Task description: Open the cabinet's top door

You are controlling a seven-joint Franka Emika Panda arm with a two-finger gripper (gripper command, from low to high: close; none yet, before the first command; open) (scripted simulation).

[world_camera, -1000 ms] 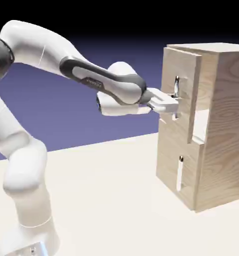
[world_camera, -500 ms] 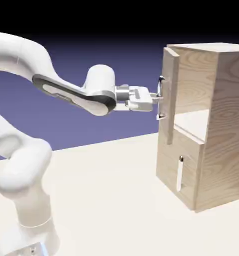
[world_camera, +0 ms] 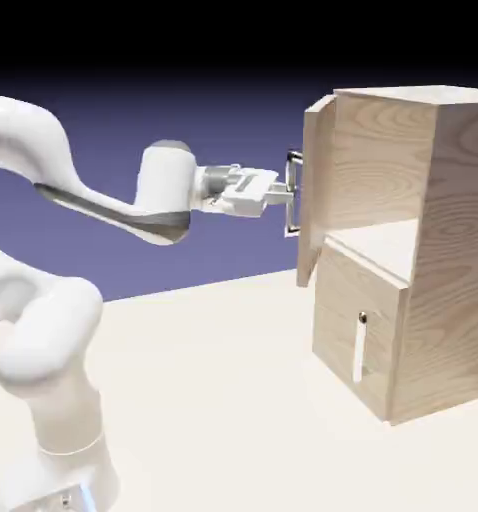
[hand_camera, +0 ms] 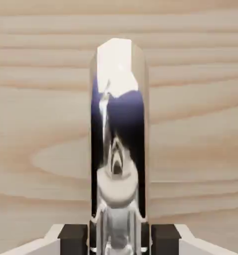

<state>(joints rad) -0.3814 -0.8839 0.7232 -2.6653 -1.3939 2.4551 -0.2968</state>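
While the white two-finger gripper (hand_camera: 119,238) is clamped tight on the slim, mirror-bright bar handle (hand_camera: 119,134), the hand view shows that bar running lengthwise straight up the middle of the picture, rising from between the two dark finger pads (hand_camera: 73,238) with light wood grain filling everything behind it

From the exterior view, the white robot arm (world_camera: 103,195) reaches level from the left, and the gripper (world_camera: 283,193) meets the handle (world_camera: 293,195) at about mid-length. That handle stands upright, so its long axis runs vertically, crosswise to the line of the fingers. It sits on the outer face of the top door (world_camera: 316,190), a tall light-wood panel that is swung partly out from the front of the boxy wood-grain cabinet (world_camera: 433,250), leaving a gap through which the pale shelf inside shows. The door's hinged edge appears to lie on the far side of the panel, and the free edge carrying the handle points toward the arm. I judge that any further pull must follow an arc around that hinge, not a straight line, or the grip may twist off the bar.

Below, the shorter lower door (world_camera: 358,335) is flush and closed, its small white handle (world_camera: 360,345) untouched. The cabinet stands near the right edge of the pale table (world_camera: 203,400).

No brand, label or writing can be read anywhere
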